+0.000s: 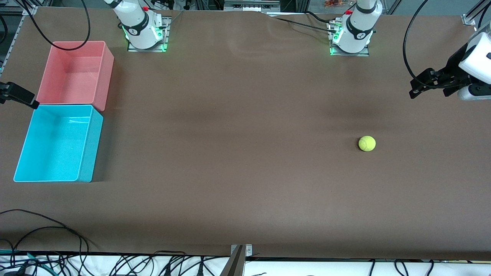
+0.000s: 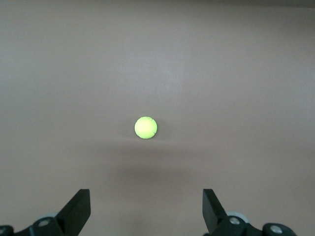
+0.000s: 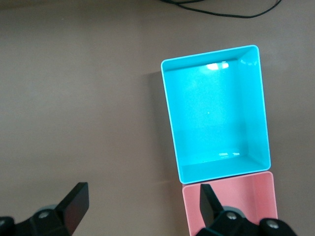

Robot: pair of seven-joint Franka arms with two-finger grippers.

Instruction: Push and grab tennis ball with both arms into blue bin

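**Ball alone on the bench, both hands released and apart from it**

The brown bench (image 1: 238, 161) fills the front view, with the two arm bases standing along its upper edge. Toward the right arm's end sit two tubs of equal size, touching each other end to end. The blue bin (image 1: 86, 147) is the one nearer the front camera; the pink bin (image 1: 103, 73) lies farther from it. Both show bare floors, and in the right wrist view the blue bin (image 3: 170, 113) appears whole, with only the near end of the pink bin (image 3: 266, 196) showing next to it.

The left arm (image 1: 475, 57) reaches in at its own end of the bench. The left hand (image 1: 416, 86) hangs in the air over that end, its fingers (image 2: 78, 209) spread wide and holding nothing. The right hand (image 1: 23, 97) shows only at the edge of the front view, over the seam where the two tubs meet; its fingers (image 3: 76, 204) also stand apart and empty.

The tennis ball (image 1: 367, 143) rests on the open bench toward the left arm's end, well apart from both tubs and touching neither hand. In the left wrist view the tennis ball (image 2: 145, 128) lies alone on bare surface, clear of the fingertips.
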